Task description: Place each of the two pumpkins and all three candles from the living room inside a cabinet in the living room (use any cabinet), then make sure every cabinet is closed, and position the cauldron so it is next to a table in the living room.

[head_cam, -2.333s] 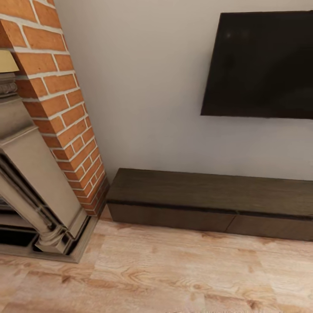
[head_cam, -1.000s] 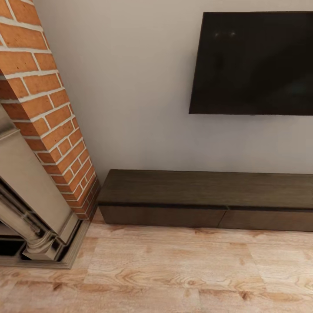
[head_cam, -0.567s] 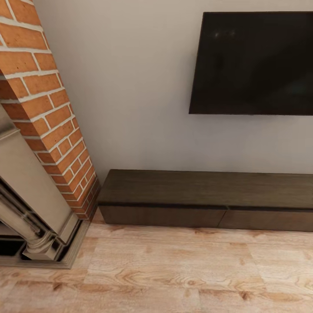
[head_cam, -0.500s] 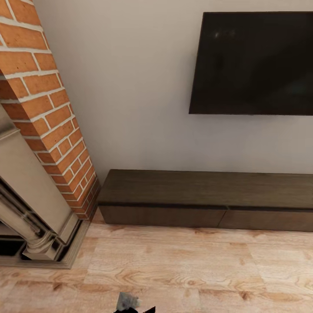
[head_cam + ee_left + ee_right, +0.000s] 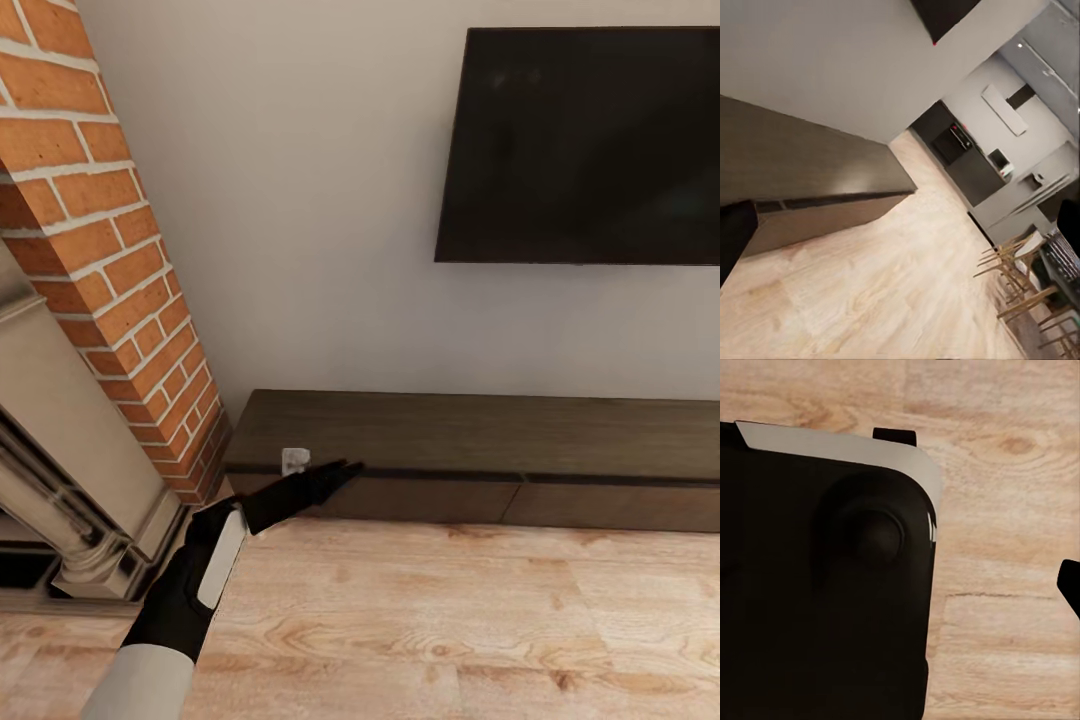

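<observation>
The cabinet [image 5: 480, 455] is a long, low, dark brown wood-grain unit standing on the floor against the pale wall, its left end just beside the brick chimney column [image 5: 110, 250]. Its flat fronts sit flush, with a narrow seam dividing two of them right of the middle. Its top is bare. In the left wrist view the cabinet [image 5: 810, 172] runs along the wall toward a distant kitchen area with dark units and wooden chairs [image 5: 1027, 285].

The left gripper [image 5: 335, 470] reaches forward from the lower left, its black fingers spread apart and pointing at the upper edge of the cabinet's left front; whether they touch the wood I cannot tell. It has a small pale object at its fingers.

A dark television screen [image 5: 585, 145] hangs on the wall above the cabinet. A pale stone fireplace surround [image 5: 70, 440] stands left of the bricks. Light wooden floorboards [image 5: 450, 620] spread before the cabinet.

The right wrist view shows a black rounded robot part [image 5: 817, 585] over floorboards, and a dark fingertip at the frame edge; the right gripper's opening cannot be told.
</observation>
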